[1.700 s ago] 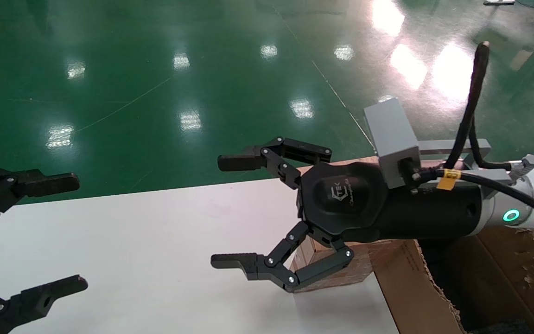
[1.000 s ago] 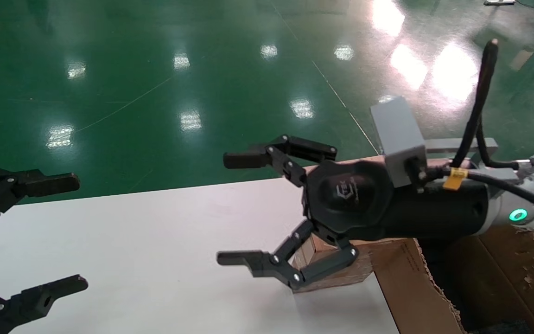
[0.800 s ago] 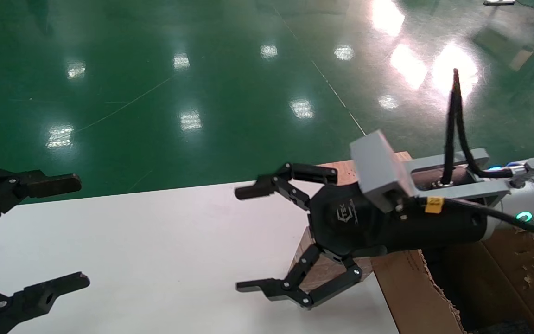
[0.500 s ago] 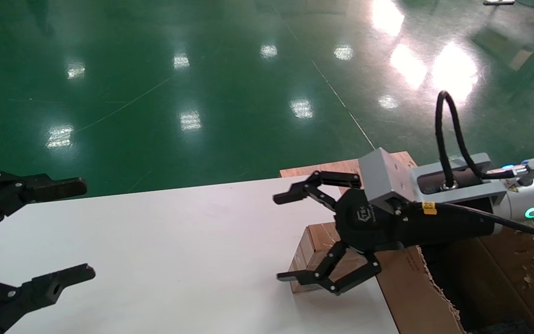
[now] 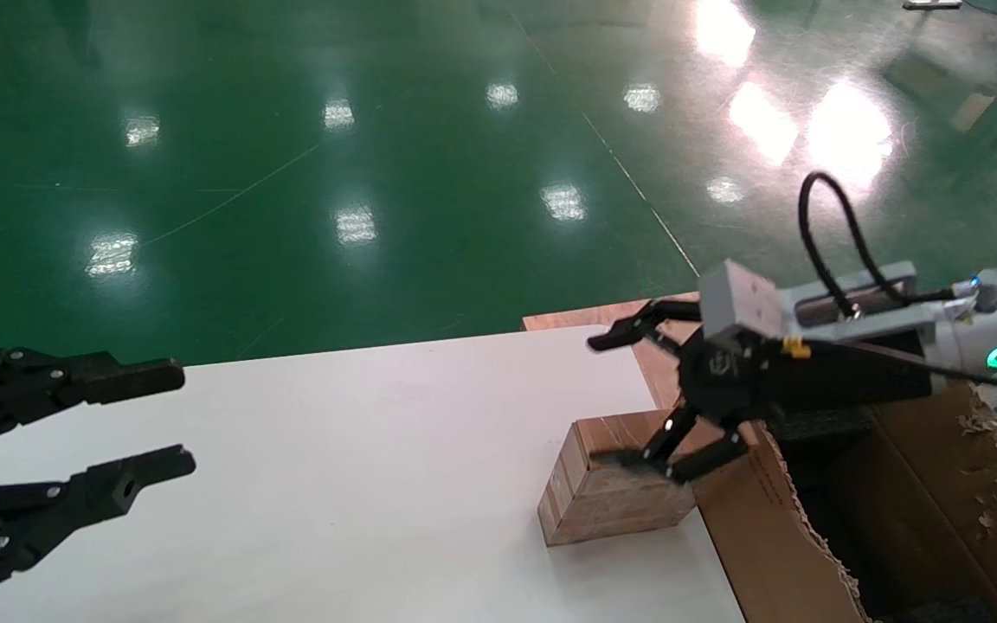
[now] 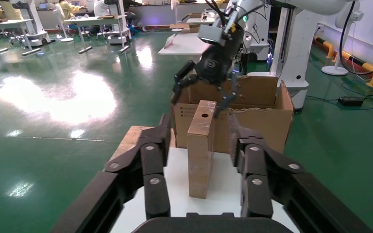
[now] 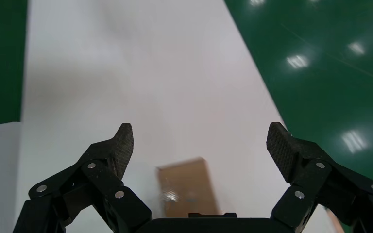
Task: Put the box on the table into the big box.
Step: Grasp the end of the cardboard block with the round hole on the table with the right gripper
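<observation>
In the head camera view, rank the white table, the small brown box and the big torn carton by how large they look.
1. Table, the largest.
2. Big carton, though cut off by the picture's edge, so its full extent is unsure.
3. Small box, clearly the smallest; the open right gripper hangs over it.
</observation>
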Robot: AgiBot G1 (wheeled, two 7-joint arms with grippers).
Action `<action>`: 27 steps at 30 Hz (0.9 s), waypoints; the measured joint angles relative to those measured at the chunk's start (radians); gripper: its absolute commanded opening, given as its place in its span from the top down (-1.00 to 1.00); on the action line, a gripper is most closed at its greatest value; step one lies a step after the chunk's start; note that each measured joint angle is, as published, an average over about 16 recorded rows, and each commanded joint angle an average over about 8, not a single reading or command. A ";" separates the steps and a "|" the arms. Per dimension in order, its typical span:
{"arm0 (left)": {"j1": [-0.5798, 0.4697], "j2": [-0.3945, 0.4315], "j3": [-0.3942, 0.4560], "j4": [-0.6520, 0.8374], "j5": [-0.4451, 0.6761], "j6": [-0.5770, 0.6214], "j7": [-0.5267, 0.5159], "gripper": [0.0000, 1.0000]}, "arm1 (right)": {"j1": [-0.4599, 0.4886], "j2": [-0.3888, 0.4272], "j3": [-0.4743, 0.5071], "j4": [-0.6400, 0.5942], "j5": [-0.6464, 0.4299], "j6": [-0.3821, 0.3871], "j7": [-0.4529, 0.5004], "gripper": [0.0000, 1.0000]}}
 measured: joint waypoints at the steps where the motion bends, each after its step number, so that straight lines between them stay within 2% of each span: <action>1: 0.000 0.000 0.000 0.000 0.000 0.000 0.000 1.00 | 0.007 0.000 -0.005 -0.006 -0.004 0.000 -0.002 -1.00; 8: 0.000 0.000 0.000 0.000 0.000 0.000 0.000 1.00 | 0.026 0.000 -0.021 -0.019 -0.016 0.005 -0.008 -1.00; 15: 0.000 0.000 0.000 0.000 0.000 0.000 0.000 1.00 | 0.038 0.003 -0.048 0.020 -0.021 0.002 -0.032 -1.00; 27: 0.000 0.000 0.000 0.000 0.000 0.000 0.000 1.00 | 0.146 0.044 -0.215 0.067 -0.026 -0.010 -0.120 -1.00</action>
